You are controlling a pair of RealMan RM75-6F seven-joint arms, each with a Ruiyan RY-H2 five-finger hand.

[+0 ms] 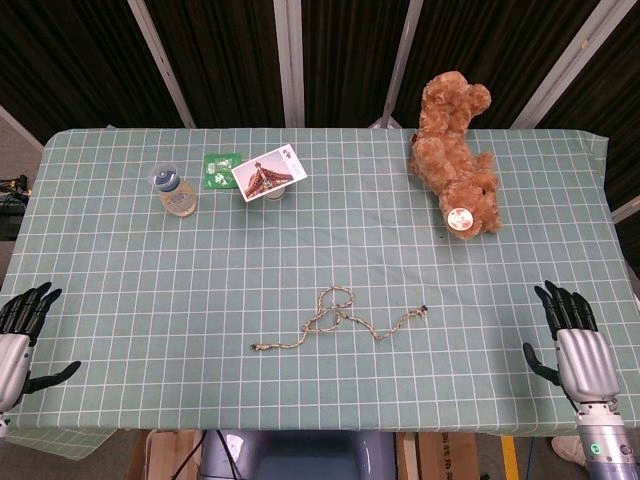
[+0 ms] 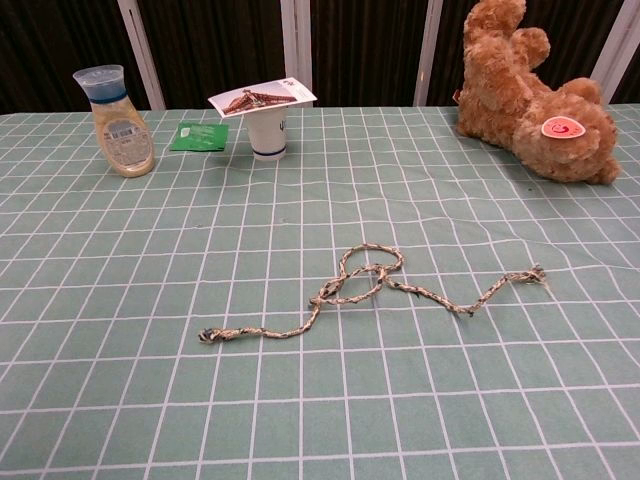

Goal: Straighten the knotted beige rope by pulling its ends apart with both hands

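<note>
Both hands lay open and empty at the lower corners: left hand [image 1: 22, 325], right hand [image 1: 578, 345]. Mid-frame lay the knotted beige rope [image 1: 335, 318], loosely looped. It looked light and limp; its frayed ends seemed the places to pinch. Beyond lay a teddy bear [image 1: 455, 160].

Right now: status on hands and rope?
Left hand and right hand open at table edges, holding nothing. Rope still knotted, mid-table, untouched. Nothing in the way.
</note>
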